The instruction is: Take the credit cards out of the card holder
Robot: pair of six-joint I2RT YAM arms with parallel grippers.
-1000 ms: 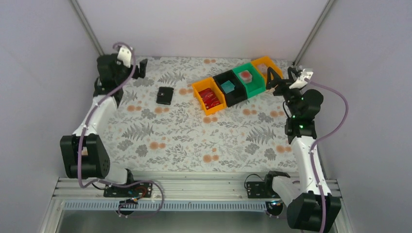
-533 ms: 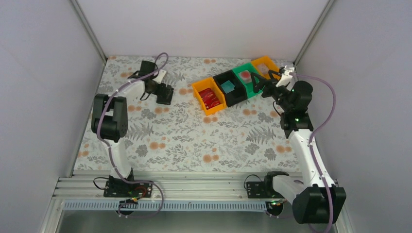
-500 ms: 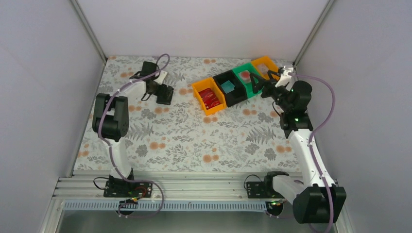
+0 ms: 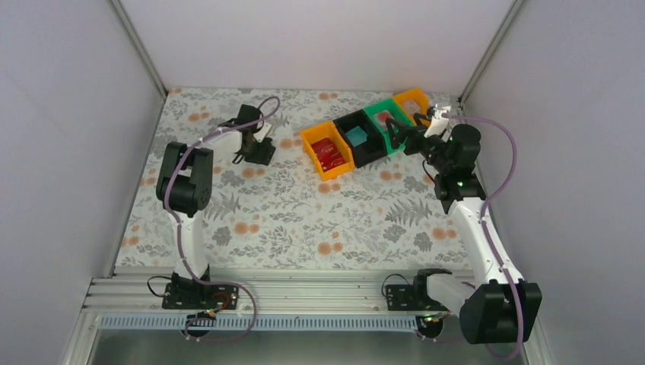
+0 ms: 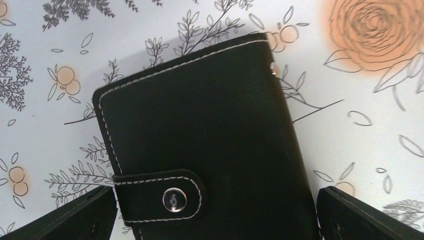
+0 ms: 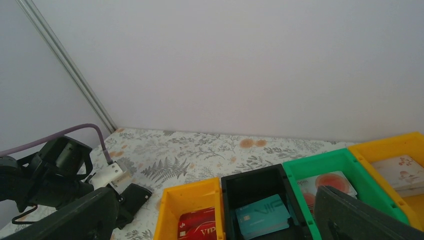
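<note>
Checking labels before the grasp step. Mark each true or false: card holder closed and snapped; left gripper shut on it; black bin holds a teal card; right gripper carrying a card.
1. The card holder is closed, its snap tab fastened. True.
2. The left gripper is shut on it. False: it is open, with a finger on each side of the holder.
3. The black bin holds a teal card. True.
4. The right gripper carries a card. False: it is open and empty, by the green bin.
</note>
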